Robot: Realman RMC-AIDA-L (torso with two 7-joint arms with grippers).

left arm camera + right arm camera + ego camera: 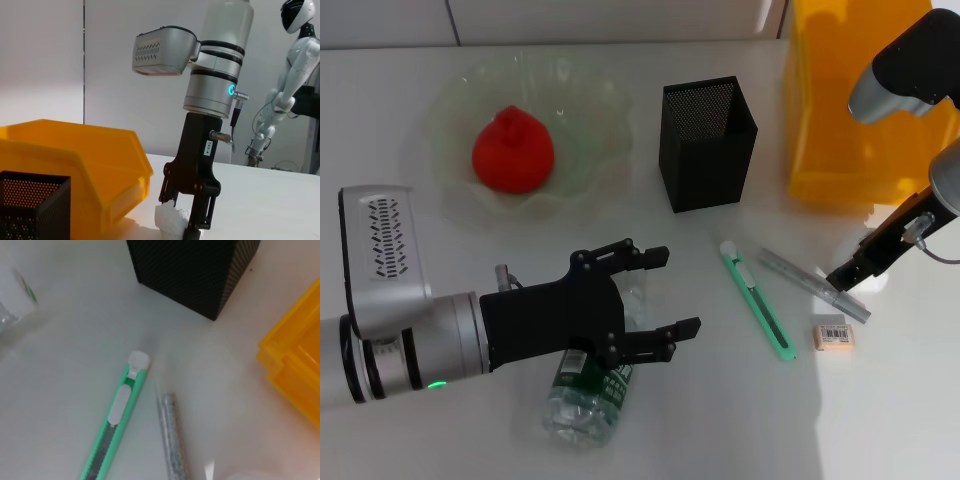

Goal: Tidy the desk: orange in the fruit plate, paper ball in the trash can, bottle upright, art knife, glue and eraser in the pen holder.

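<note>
Left gripper (660, 305) spread open over lying bottle (588, 400), lower centre in head view. Seen only from left wrist: right gripper (184, 220) clamped on paper ball (171, 223) beside yellow bin (95, 170).

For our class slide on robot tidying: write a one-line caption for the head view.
Left gripper, open, hovers over the lying bottle; right gripper reaches the paper ball beside the glue.

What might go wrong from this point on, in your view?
1. The right claw is down at the paper ball, close to the glue and eraser; lifting could knock them.
2. The bottle lies on its side under the open left claw; a poor grip might roll it toward the art knife.
</note>
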